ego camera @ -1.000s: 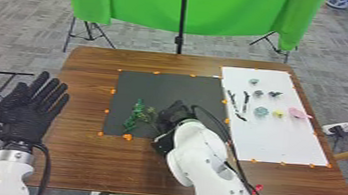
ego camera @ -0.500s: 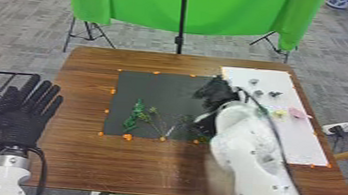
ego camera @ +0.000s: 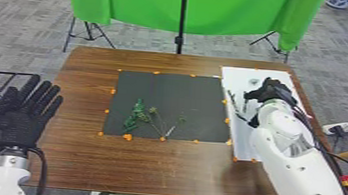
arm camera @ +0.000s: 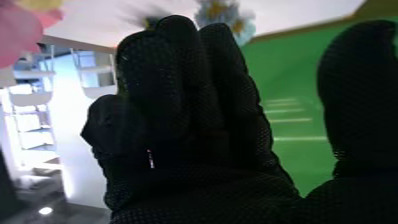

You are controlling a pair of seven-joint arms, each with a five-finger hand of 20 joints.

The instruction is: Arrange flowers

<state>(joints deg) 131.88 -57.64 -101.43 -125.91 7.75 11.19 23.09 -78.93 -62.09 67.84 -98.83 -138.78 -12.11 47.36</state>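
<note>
1. Lying on the dark mat (ego camera: 180,91), the green sprig (ego camera: 137,116) is probably light and pliable, best pinched mid-stem.
2. Pink flower (arm camera: 16,30), likely soft, crushable: near the right hand (ego camera: 274,93), fingers extended, empty, over the white sheet (ego camera: 235,75).
3. Left hand (ego camera: 22,118): open.

Green sprigs (ego camera: 137,116) lie close together on dark mat (ego camera: 171,93). Dark twigs (ego camera: 233,98), grey bloom (ego camera: 254,82), pale-blue bloom (arm camera: 241,28), pink bloom (arm camera: 16,31) on white sheet (ego camera: 234,77).
</note>
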